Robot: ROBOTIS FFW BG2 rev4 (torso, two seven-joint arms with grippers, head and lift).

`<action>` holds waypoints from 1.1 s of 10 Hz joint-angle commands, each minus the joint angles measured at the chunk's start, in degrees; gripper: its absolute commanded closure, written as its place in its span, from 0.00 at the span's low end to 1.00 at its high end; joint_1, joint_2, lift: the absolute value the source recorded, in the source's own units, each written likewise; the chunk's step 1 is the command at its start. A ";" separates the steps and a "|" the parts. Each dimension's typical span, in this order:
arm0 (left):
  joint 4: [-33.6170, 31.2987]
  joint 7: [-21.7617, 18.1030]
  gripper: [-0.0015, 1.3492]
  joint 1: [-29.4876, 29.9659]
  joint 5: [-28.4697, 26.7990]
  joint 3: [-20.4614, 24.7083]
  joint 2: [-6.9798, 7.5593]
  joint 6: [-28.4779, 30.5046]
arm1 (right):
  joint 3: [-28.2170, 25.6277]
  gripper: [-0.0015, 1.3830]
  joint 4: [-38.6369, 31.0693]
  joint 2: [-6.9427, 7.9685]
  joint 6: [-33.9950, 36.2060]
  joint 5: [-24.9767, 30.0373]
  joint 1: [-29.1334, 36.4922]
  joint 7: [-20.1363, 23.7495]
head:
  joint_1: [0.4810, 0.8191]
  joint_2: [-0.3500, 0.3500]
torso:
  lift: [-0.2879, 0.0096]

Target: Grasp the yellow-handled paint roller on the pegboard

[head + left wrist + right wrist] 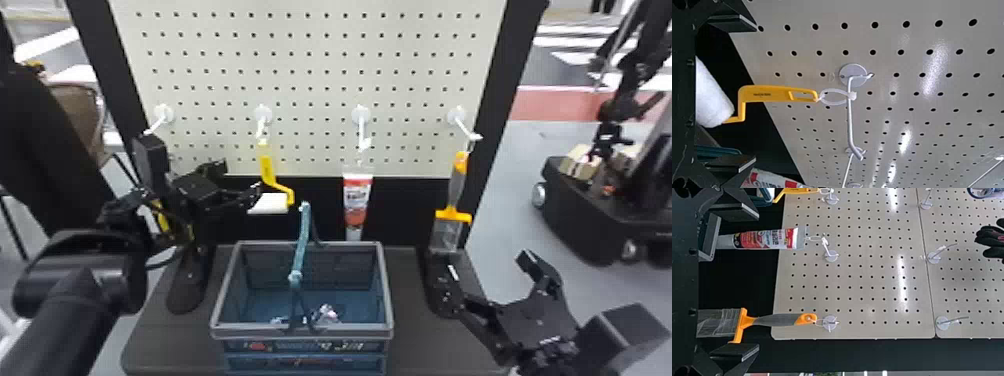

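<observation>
A dark desk (160,345) is carrying a blue basket (300,331) with a grey rim, sitting near the middle of the desk's front edge. The basket's teal handle (301,235) is standing upright, and a few items too small to tell are lying on its floor. Behind the desk, a pale pegboard (310,60) is standing upright between black posts, with four white hooks (361,116) sticking out of it in a row. A yellow-handled paint roller (266,172) is hanging from the second hook from the left. A white and red tube (357,197) is hanging from the third and a brush (452,215) with an orange and grey handle from the fourth.
</observation>
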 commanded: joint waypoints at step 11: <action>12.44 -4.76 0.53 -9.93 1.30 -6.39 -0.64 -0.50 | 2.40 0.09 3.48 -1.06 -1.52 -0.57 -3.27 0.56 | 0.20 0.50 | 0.63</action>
